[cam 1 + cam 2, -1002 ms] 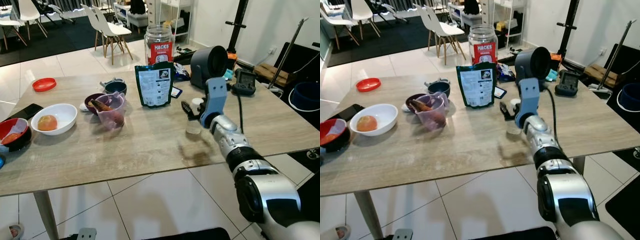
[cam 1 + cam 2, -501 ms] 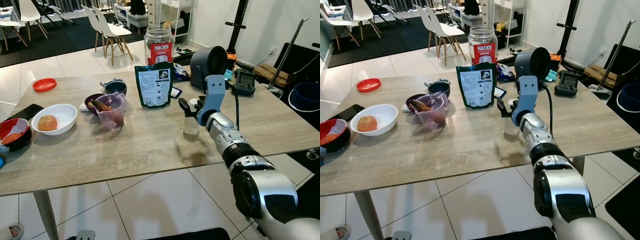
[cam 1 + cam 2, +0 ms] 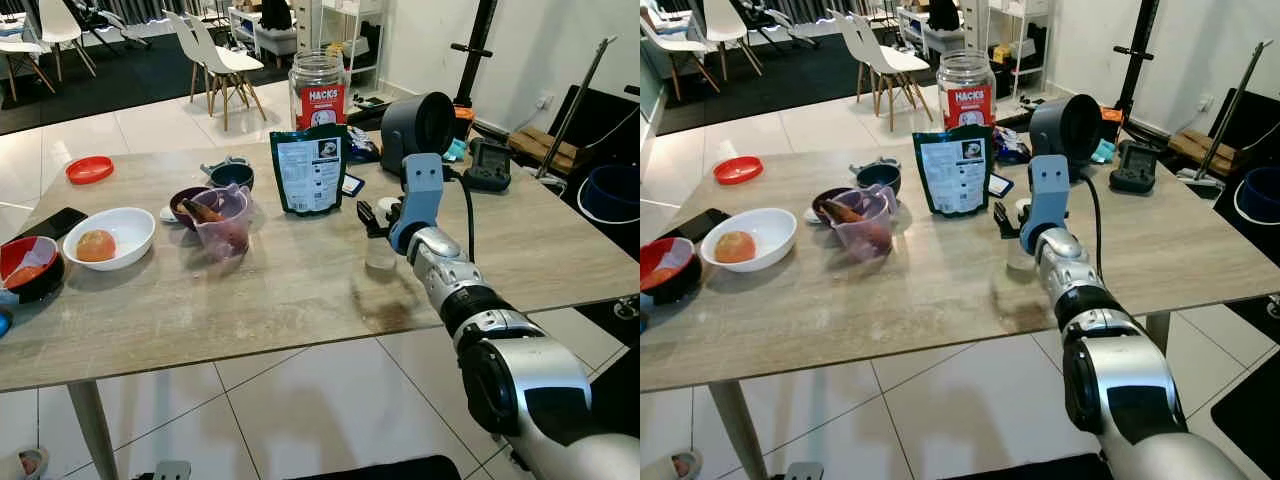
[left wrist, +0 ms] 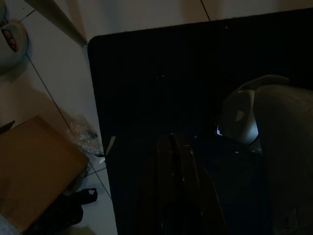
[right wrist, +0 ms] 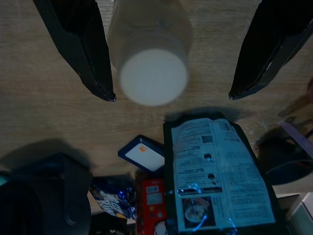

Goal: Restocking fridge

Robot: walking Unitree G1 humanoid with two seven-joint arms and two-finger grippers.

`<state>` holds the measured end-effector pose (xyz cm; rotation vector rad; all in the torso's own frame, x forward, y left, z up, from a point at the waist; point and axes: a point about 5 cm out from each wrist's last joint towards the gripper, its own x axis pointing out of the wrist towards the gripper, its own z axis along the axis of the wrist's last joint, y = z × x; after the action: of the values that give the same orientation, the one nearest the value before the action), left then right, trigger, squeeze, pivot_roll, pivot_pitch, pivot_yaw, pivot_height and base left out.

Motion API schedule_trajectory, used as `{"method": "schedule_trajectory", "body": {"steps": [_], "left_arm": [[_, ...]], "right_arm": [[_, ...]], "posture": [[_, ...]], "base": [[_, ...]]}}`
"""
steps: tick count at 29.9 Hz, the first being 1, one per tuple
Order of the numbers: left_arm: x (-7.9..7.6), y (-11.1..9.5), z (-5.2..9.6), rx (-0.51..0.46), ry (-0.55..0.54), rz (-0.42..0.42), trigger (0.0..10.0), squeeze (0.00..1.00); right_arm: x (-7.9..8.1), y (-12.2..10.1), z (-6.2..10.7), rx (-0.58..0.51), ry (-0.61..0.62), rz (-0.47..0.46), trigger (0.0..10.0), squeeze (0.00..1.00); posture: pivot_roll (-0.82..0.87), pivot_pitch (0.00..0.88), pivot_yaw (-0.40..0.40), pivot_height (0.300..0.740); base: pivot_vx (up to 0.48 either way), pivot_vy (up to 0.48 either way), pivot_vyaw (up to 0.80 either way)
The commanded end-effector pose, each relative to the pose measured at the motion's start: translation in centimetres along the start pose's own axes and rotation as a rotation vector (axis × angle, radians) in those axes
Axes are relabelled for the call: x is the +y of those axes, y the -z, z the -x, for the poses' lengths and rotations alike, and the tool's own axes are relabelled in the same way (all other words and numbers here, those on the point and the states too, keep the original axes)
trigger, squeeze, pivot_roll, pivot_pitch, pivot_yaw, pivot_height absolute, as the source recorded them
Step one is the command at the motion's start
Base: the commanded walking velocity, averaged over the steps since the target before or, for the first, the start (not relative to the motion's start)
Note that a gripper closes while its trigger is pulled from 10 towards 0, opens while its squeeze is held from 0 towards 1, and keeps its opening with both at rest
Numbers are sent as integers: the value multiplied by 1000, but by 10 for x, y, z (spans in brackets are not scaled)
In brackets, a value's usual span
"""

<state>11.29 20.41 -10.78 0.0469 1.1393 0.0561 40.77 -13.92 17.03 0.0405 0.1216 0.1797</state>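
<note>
Your target, the small clear bottle point(image 5: 149, 54) with a white cap, stands upright on the wooden table point(image 3: 300, 290), sitting between the two spread black fingers point(image 5: 80, 46) without touching either, its cap level with their tips.

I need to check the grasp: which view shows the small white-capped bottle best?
The right wrist view: the bottle sits between the open right hand's fingers, untouched. Both eye views show it partly hidden behind that hand.
</note>
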Motion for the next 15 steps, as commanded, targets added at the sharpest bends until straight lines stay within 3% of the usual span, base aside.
{"method": "schedule_trajectory", "body": {"steps": [1,9,10,11,15], "left_arm": [[-6,10,1,41,24,-12,10000,0],[-7,8,0,36,26,-14,10000,0],[-7,7,0,35,27,-14,10000,0],[-8,7,0,34,27,-15,10000,0],[-8,7,0,34,27,-15,10000,0]], "right_arm": [[5,-5,-2,-10,-4,13,10000,0],[3,-3,-2,3,23,17,10000,0],[3,-3,-2,-1,25,14,1490,0],[3,-4,-2,-4,27,11,0,0],[2,-4,-2,-6,30,9,0,0]], "posture": [[44,0,7,740],[43,0,7,740],[43,0,7,740],[43,0,7,740],[41,0,9,740]], "base": [[0,0,0],[0,0,0],[0,0,0],[0,0,0],[0,0,0]]}}
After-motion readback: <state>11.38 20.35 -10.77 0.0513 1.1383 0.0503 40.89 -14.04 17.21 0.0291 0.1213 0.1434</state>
